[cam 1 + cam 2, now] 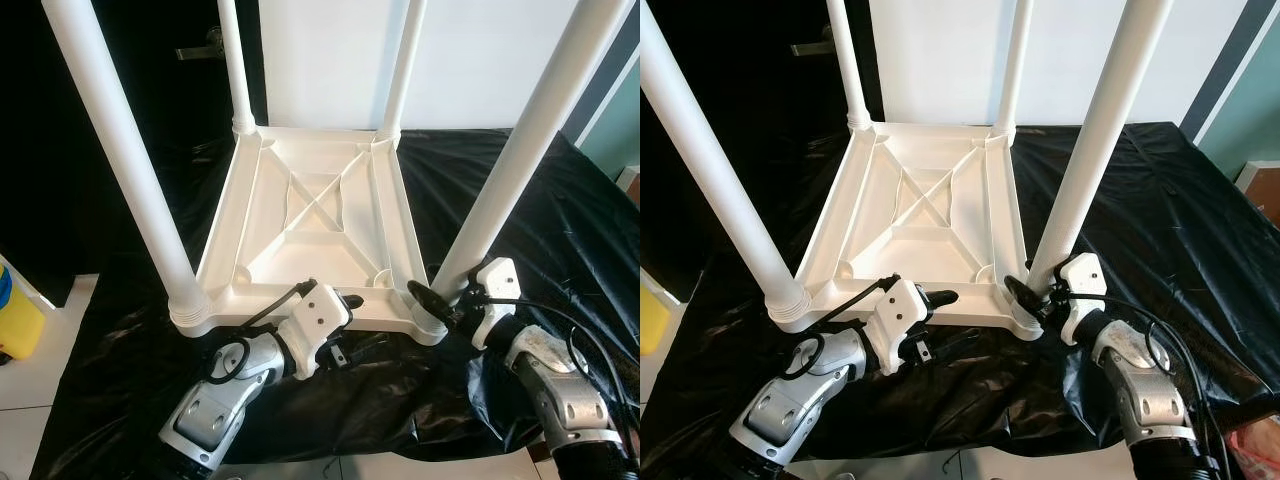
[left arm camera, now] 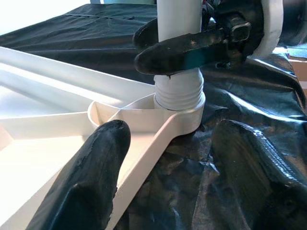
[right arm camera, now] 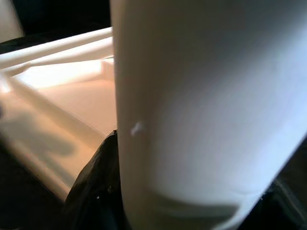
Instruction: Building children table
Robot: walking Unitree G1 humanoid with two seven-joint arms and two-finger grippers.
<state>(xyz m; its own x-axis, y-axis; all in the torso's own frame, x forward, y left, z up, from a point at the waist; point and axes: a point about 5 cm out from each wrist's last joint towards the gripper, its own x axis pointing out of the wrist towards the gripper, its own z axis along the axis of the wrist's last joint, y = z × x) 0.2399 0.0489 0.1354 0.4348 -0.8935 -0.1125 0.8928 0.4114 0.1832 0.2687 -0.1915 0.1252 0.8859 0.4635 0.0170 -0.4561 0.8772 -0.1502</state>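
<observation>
The two head views look forward and steeply down on the upturned white table (image 1: 320, 215) lying on black sheeting (image 1: 560, 220), the right eye set slightly to one side. The left wrist view sits low by the table's near edge, facing across to the near right leg (image 2: 178, 48). The right wrist view presses very close against that same leg (image 3: 201, 105).
</observation>
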